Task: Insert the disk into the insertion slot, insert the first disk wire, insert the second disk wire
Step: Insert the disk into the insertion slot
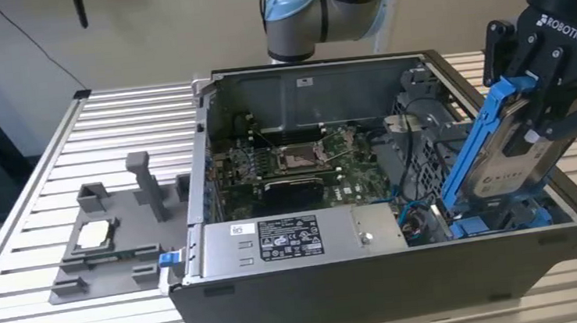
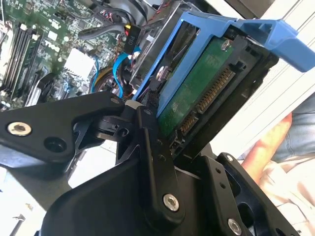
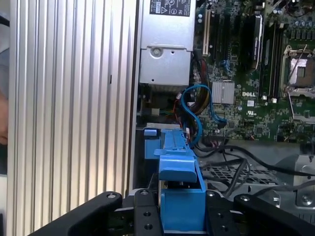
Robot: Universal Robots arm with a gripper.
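Note:
My gripper (image 1: 537,112) is shut on the disk (image 1: 508,158), a silver-grey drive in a bright blue carrier. The disk hangs steeply tilted over the open computer case at the exterior view's right. Its lower end is still free above the insertion slot (image 1: 474,220) of the grey perforated drive cage. In the second wrist view the disk's green underside (image 2: 197,93) and connector show between the black fingers (image 2: 150,147). The first wrist view looks along the blue carrier (image 3: 179,196) held in the gripper (image 3: 182,219). Blue wires (image 3: 197,103) loop loose beside the cage.
The case (image 1: 383,286) stands on a slatted metal table (image 1: 23,232). Inside it are a silver power-supply box (image 1: 285,244) and a green motherboard (image 1: 300,168). A grey fixture (image 1: 107,240) lies at the exterior view's left. A person's sleeve (image 2: 290,142) is close by.

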